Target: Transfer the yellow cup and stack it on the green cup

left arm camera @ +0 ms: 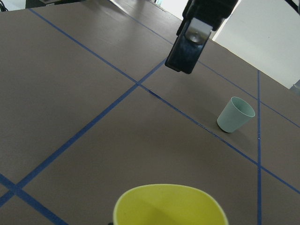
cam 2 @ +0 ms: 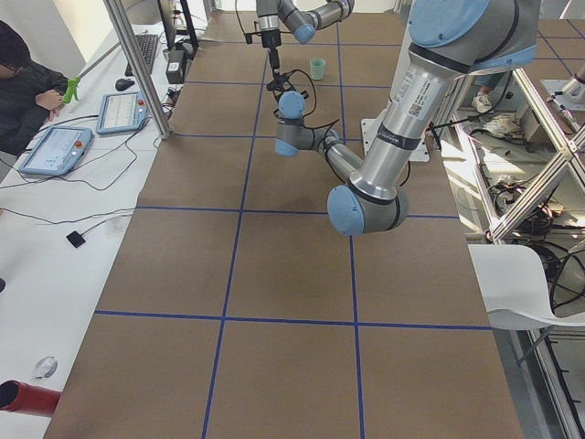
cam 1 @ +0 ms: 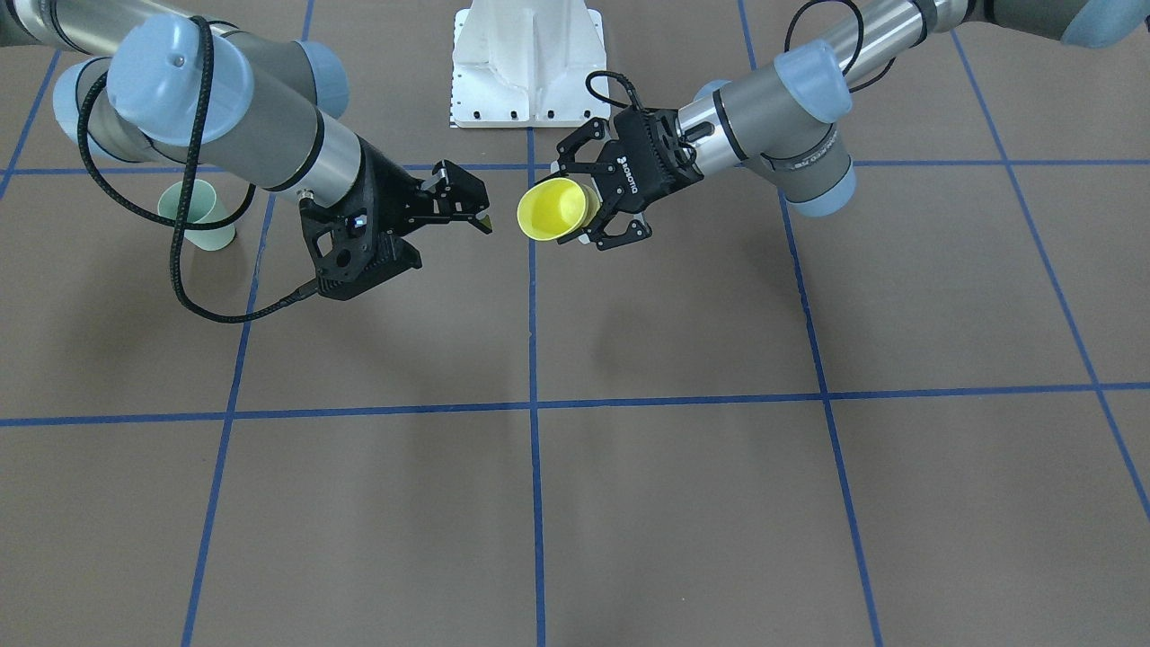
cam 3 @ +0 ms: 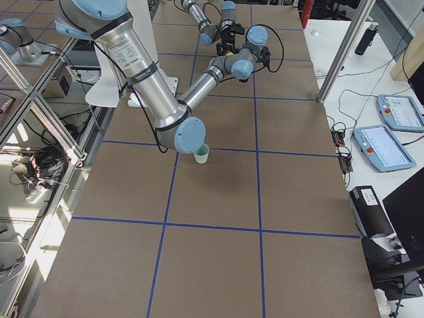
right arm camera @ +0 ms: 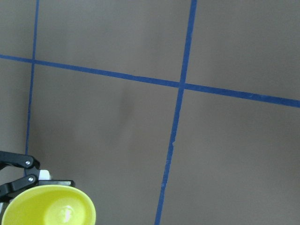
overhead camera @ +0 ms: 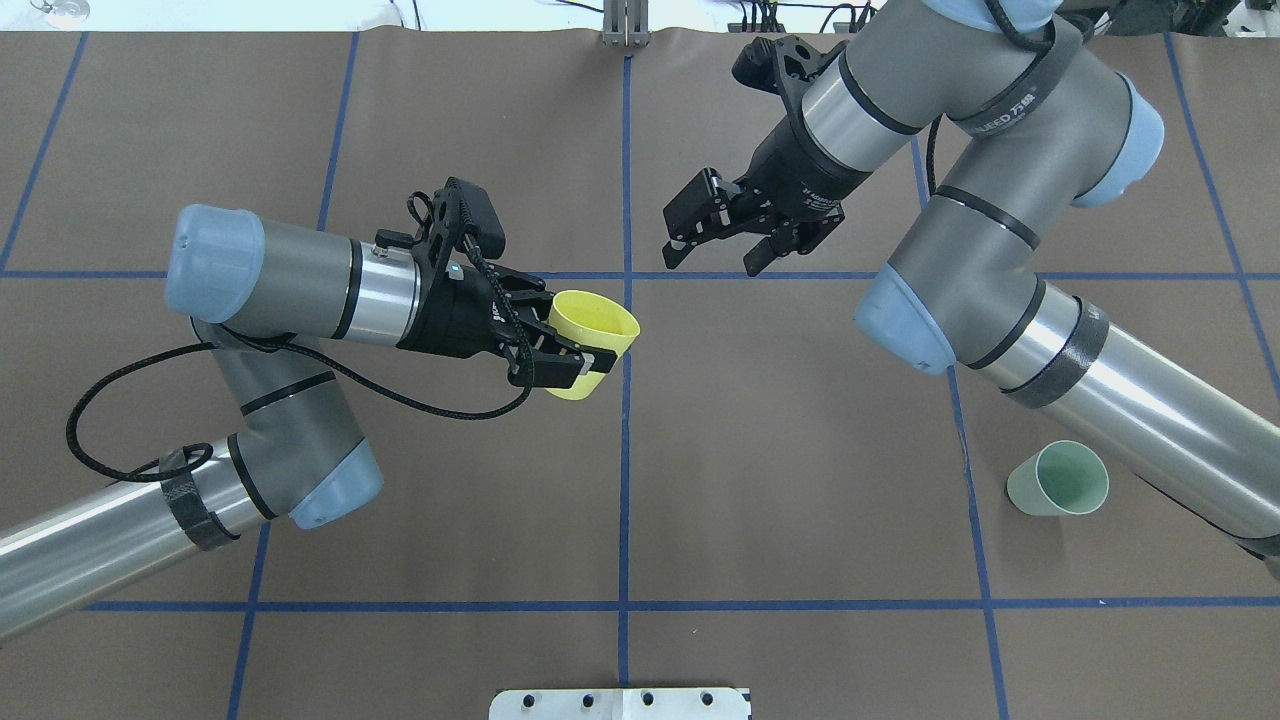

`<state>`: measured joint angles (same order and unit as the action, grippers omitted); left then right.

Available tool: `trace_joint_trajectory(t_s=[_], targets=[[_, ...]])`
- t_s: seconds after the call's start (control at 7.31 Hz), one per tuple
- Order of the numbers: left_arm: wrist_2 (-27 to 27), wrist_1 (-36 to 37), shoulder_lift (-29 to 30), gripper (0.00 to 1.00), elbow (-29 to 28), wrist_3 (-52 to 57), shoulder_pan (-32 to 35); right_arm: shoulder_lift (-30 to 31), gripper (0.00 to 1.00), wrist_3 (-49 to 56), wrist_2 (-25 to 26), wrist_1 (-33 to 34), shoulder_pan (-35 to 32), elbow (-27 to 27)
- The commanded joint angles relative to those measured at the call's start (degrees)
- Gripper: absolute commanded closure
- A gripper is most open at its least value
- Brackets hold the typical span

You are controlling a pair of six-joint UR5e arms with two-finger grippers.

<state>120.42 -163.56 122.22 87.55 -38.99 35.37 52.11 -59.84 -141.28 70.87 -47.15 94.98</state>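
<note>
My left pincer (overhead camera: 575, 340) is clamped on the yellow cup (overhead camera: 592, 335), a smooth, bright plastic tumbler with no handle that tapers from a wide round rim to a narrower base. I hold it lifted off the table (overhead camera: 800, 450), a flat, dull brown sheet crossed by a grid of blue tape lines (overhead camera: 625, 480).

The cup is tipped well over. In the overhead view its rim points toward 1 o'clock and its base toward 7 o'clock. My black fingers (overhead camera: 545, 372) press on opposite sides of its wall behind the rim, so the open mouth sticks out past my fingertips. From across the table I can see straight into its hollow inside.

My right pincer (overhead camera: 712, 255) is spread wide with nothing between its jaws. In the overhead view it sits at about 2 o'clock from the yellow cup, near it but not touching, with its fingertips angled toward 7 o'clock.

The green cup (overhead camera: 1058, 478) has the same tapered, handleless shape in pale mint plastic. It stands upright on the table with its mouth up, between 3 and 4 o'clock from the yellow cup. It is well apart from both pincers, close by my right forearm and just beside one of the tape lines.
</note>
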Motion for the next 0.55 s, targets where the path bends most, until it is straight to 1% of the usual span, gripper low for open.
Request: trace_joint_trajectory(t_s=[0.0, 0.41], targets=[[-2.0, -1.0, 2.0, 1.00, 0.1, -0.4, -1.5, 0.0, 0.04, -2.4, 0.0, -5.0, 1.0, -0.1], [-2.8, -2.1, 2.2, 1.00, 0.3, -0.5, -2.0, 1.9, 0.03, -8.4, -0.1, -13.8, 0.9, -0.4]])
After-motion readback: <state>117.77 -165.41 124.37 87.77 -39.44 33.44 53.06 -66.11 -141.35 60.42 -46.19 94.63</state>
